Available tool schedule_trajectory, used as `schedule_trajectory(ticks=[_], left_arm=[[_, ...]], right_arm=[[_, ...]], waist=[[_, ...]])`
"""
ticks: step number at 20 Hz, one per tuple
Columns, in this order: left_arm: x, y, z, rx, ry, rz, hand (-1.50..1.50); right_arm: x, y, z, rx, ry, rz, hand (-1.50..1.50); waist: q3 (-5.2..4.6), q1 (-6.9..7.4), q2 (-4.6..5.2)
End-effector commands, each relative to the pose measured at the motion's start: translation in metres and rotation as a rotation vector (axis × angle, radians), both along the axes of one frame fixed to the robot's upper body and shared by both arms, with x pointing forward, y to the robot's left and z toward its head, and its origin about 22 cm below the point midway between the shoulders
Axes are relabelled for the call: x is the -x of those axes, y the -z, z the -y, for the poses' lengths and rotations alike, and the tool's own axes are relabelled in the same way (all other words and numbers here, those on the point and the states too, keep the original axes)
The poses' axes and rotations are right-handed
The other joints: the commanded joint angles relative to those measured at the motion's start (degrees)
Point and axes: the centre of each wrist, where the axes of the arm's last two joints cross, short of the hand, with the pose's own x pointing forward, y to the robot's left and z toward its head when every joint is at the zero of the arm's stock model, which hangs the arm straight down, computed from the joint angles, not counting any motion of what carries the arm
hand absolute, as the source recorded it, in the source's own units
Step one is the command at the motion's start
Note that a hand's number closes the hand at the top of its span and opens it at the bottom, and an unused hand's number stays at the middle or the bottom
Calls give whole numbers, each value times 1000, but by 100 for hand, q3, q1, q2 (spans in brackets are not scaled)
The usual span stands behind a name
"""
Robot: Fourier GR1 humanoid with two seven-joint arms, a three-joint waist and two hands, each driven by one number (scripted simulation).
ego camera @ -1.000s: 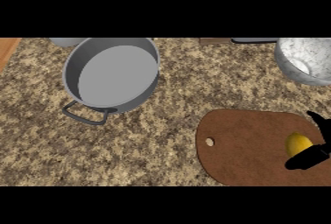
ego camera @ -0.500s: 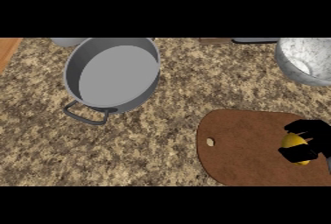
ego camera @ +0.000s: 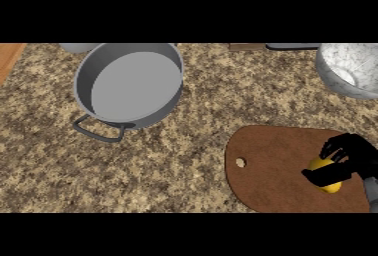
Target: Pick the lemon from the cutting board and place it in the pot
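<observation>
A yellow lemon (ego camera: 322, 166) lies on the brown cutting board (ego camera: 273, 170) at the lower right. My right hand (ego camera: 353, 154) comes in from the right edge, its fingers curled over the lemon's top and its thumb under the lemon's near side. Much of the fruit is covered by the hand. The grey pot (ego camera: 130, 83) stands empty at the upper left, a dark handle (ego camera: 96, 131) pointing toward me. My left hand does not show.
A marbled white and grey bowl (ego camera: 351, 70) sits at the upper right corner. A dark flat utensil (ego camera: 273, 47) lies along the far edge. A wooden strip (ego camera: 9, 57) borders the counter's left side. Granite counter lies between pot and board.
My right hand has moved left over the board and shifted the lemon, which was already between its fingers a second ago.
</observation>
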Motion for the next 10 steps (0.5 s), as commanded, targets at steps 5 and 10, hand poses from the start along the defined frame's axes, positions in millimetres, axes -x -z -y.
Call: schedule_trajectory(ticks=[5,10], left_arm=[[-101,-42,-1,11,37,527,0],[-101,-38,2,7,52,520,0]], right_arm=[[8,7,-91,-31,-227,47,150],[15,7,-147,4,-304,84,150]], waist=[[-20,236,-39],[-44,297,-69]])
